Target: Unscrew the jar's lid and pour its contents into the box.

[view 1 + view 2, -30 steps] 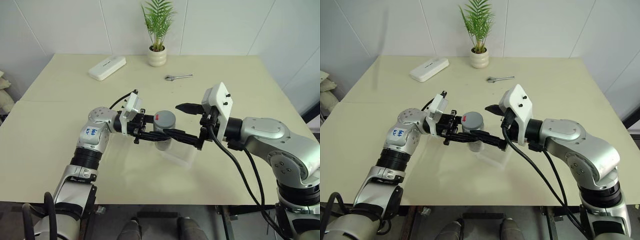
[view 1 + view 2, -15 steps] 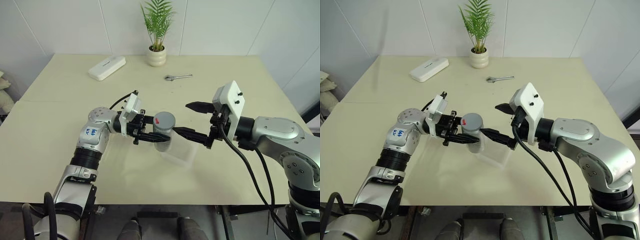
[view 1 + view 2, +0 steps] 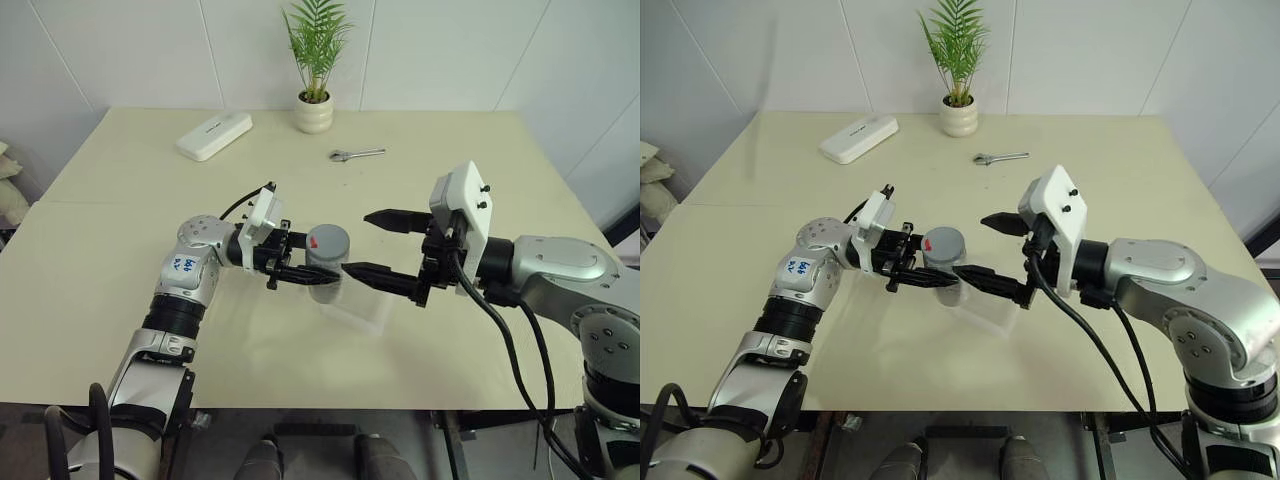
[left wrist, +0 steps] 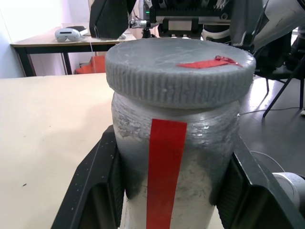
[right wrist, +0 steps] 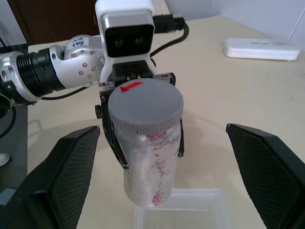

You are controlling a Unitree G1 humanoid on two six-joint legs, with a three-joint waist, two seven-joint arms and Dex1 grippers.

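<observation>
L gripper (image 3: 305,271) clamps jar (image 3: 325,275) | lid (image 3: 328,241) on | R gripper (image 3: 365,245) wide

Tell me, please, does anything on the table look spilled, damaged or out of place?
Nothing stands out. The jar sits upright in the left gripper above the box, lid on; nothing is spilled. The right gripper moves with jaws open.

Box (image 5: 183,210) cut off below

Ribbed matt gray plastic lid (image 4: 178,71), cloudy clear jar (image 4: 174,162), translucent plastic box (image 5: 183,212).
</observation>
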